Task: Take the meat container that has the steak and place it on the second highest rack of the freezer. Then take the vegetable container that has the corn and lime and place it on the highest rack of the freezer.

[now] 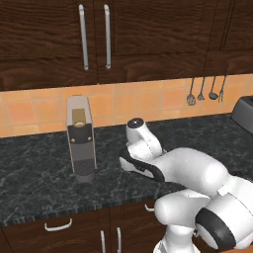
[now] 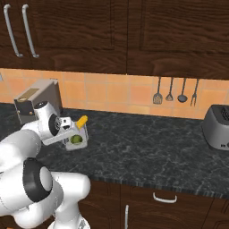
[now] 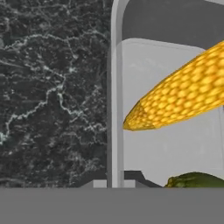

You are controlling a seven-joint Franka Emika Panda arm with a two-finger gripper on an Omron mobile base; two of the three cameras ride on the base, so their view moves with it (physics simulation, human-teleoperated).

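The vegetable container (image 2: pixel 77 135) is a shallow grey tray on the dark counter, seen close up in the hand view as the tray (image 3: pixel 170 144). A yellow corn (image 3: pixel 183 94) cob lies slanted across it, and its tip (image 2: pixel 82 120) sticks out over the rim. The dark-green lime (image 2: pixel 76 139) sits in the tray below the cob and peeks in at the lime (image 3: pixel 194 180). My gripper (image 2: pixel 69 129) is shut on the tray's left rim (image 3: pixel 114 87), which runs down between my gripper (image 3: pixel 116 181) tips. The meat container with the steak and the freezer are out of view.
A grey coffee machine (image 1: pixel 80 138) stands on the counter (image 1: pixel 39 183) just left of the arm, also seen as the machine (image 2: pixel 38 100). A toaster (image 2: pixel 218 127) sits at the far right. Utensils (image 2: pixel 174 91) hang on the tiled wall under dark cabinets (image 1: pixel 94 34).
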